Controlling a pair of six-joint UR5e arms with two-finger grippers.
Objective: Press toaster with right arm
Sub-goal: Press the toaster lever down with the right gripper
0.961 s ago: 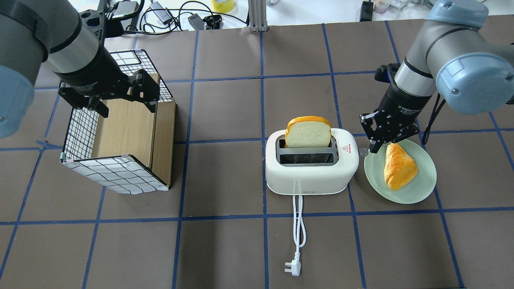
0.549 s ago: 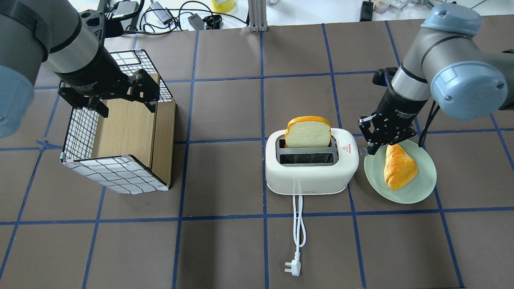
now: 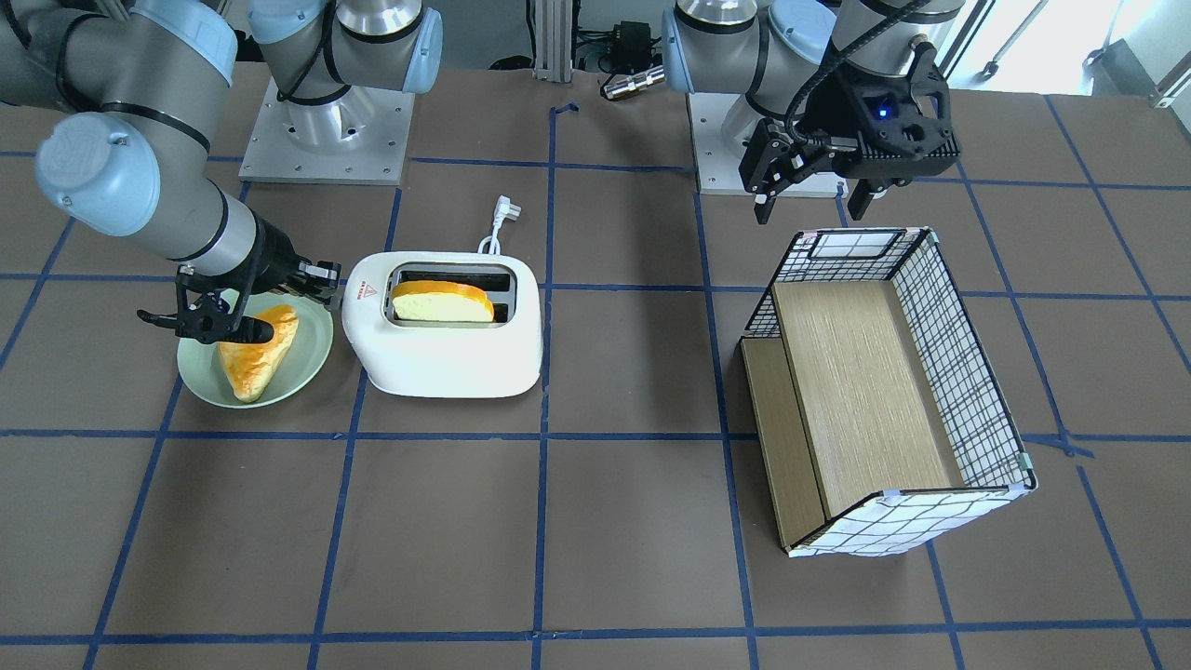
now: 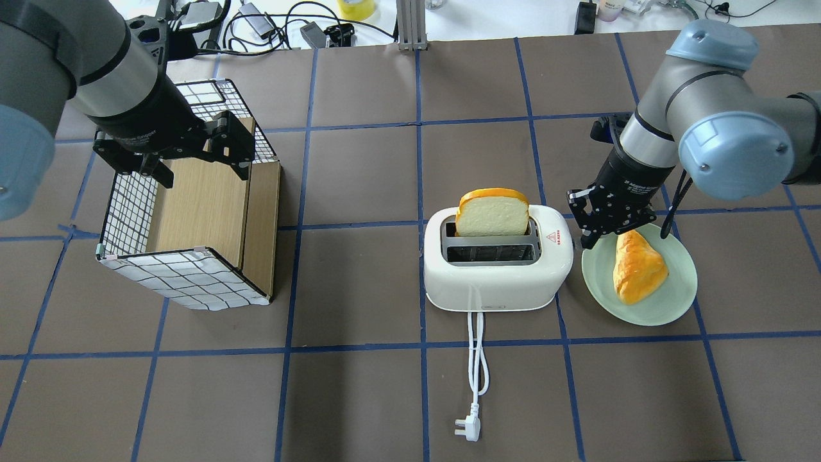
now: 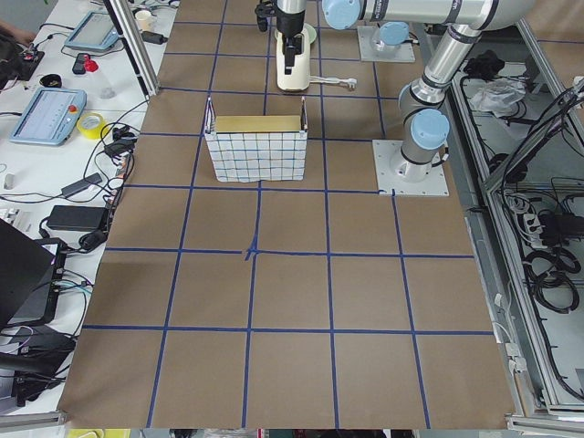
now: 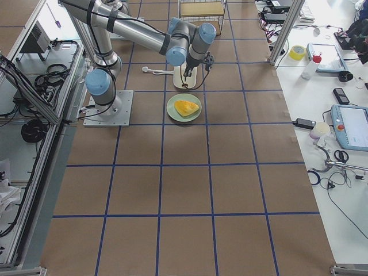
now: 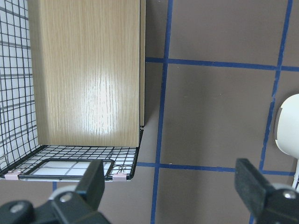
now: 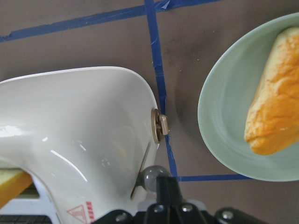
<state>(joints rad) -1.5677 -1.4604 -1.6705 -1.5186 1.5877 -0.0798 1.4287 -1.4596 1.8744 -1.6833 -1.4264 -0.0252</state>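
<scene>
The white toaster (image 4: 497,276) stands mid-table with a bread slice (image 4: 492,215) upright in its far slot and a red triangle on top. Its cord runs toward me to the plug (image 4: 468,427). My right gripper (image 4: 585,241) is shut and empty, pointing down at the toaster's right end. In the right wrist view the fingertips (image 8: 163,184) sit right beside the small grey lever knob (image 8: 151,178) on the toaster's end (image 8: 70,126); I cannot tell if they touch. My left gripper (image 4: 202,167) is open and empty above the checked box.
A pale green plate (image 4: 641,308) with an orange bread wedge (image 4: 635,266) lies just right of the toaster, under my right wrist. The checked wire-and-wood box (image 4: 192,224) stands at the left. Cables and gear lie along the far table edge.
My right gripper has come down a little beside the toaster's end. The left arm has not moved.
</scene>
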